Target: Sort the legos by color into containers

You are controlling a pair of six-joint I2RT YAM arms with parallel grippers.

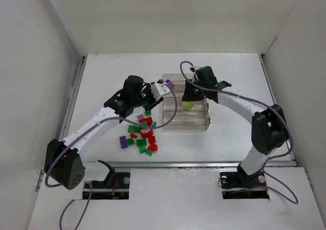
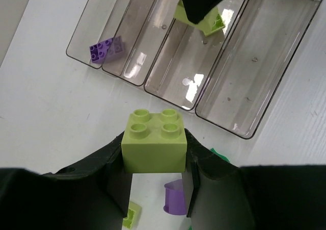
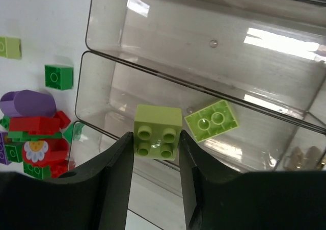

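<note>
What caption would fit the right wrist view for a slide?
Right gripper holding a lime-green studded plastic brick above the clear plastic divided tray, where another lime-green brick lies.

Left arm (image 1: 94,124), right arm (image 1: 238,103) outstretched, jaws clamped.

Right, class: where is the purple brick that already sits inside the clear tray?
In the top view, the purple brick lies at the left end of the clear tray's farthest compartment, just beyond the left gripper.
</note>
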